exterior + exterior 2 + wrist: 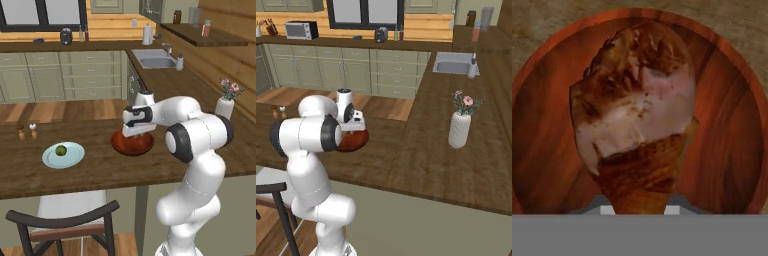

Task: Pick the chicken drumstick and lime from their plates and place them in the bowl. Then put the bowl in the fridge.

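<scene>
Drumstick (634, 115) is clamped in the closed end effector (138, 131), hanging directly over the bowl (132, 143) on the table (100, 165), so the first transfer is nearly finished (release looks like the next step). Lime (61, 150) sits on its pale blue plate (63, 155), well apart to the left; moving it, then carrying the bowl to the fridge, remains
</scene>
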Available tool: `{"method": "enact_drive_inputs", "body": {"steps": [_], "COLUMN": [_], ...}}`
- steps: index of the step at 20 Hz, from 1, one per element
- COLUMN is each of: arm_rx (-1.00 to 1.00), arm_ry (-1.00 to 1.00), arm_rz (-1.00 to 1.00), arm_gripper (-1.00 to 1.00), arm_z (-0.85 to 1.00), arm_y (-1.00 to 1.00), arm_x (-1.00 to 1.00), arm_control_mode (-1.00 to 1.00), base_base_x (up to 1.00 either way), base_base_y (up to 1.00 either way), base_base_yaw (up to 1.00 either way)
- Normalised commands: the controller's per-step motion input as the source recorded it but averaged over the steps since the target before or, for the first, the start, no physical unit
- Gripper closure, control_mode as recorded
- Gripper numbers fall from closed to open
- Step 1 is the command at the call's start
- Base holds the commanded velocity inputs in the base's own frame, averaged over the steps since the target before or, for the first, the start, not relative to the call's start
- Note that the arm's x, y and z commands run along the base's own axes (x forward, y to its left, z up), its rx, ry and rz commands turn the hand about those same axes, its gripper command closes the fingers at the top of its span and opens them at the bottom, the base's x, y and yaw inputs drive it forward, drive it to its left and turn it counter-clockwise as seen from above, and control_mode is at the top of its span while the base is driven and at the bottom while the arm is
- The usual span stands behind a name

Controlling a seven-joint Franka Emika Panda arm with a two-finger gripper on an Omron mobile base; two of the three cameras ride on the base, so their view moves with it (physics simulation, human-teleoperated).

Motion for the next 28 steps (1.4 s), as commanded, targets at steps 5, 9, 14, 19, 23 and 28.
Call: {"method": "enact_drive_inputs", "body": {"steps": [5, 9, 14, 19, 23, 28], "arm_rx": [0.00, 0.00, 0.00, 0.00, 0.02, 0.06], "arm_ry": [-0.01, -0.06, -0.10, -0.13, -0.08, 0.02], "arm_rz": [0.00, 0.00, 0.00, 0.00, 0.11, 0.10], "arm_gripper": [1.00, -1.00, -1.00, -1.00, -1.00, -1.00], "arm_z": [-0.36, -0.33, -0.07, 0.11, 0.57, 0.64], "arm_y": [0.20, 0.07, 0.00, 0.17, 0.80, 0.75], "arm_x": [0.18, -0.17, -0.04, -0.27, -0.26, -0.25], "arm_control_mode": [-1.00, -1.00, -1.00, -1.00, -1.00, -1.00], "base_base_x": [0.00, 0.00, 0.00, 0.00, 0.00, 0.00], "base_base_y": [0.00, 0.00, 0.00, 0.00, 0.00, 0.00], "base_base_yaw": [0.00, 0.00, 0.00, 0.00, 0.00, 0.00]}}
